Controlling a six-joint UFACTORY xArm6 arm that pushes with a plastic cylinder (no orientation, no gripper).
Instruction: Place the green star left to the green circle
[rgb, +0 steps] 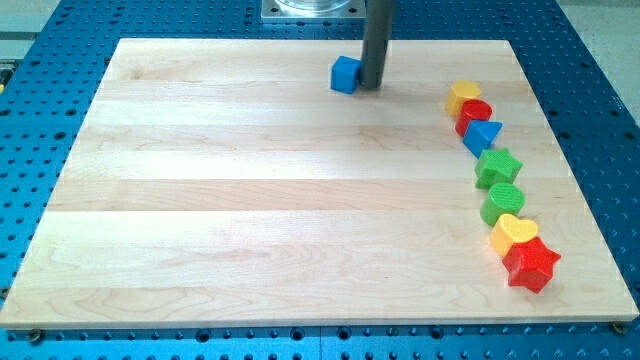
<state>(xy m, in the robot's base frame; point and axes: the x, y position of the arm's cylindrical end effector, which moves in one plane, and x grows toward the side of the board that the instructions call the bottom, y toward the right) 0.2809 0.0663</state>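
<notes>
The green star (498, 166) lies at the view's right, in a curved line of blocks. The green circle (502, 202) lies just below it, touching or nearly touching it. My tip (369, 85) is near the view's top centre, right beside a blue cube (345, 74) on its right side. The tip is far to the left of and above the green star.
The line of blocks runs from the top down: yellow block (462, 96), red circle (475, 115), blue triangle (483, 135), green star, green circle, yellow heart (513, 233), red star (531, 264). The wooden board (260, 200) sits on a blue perforated table.
</notes>
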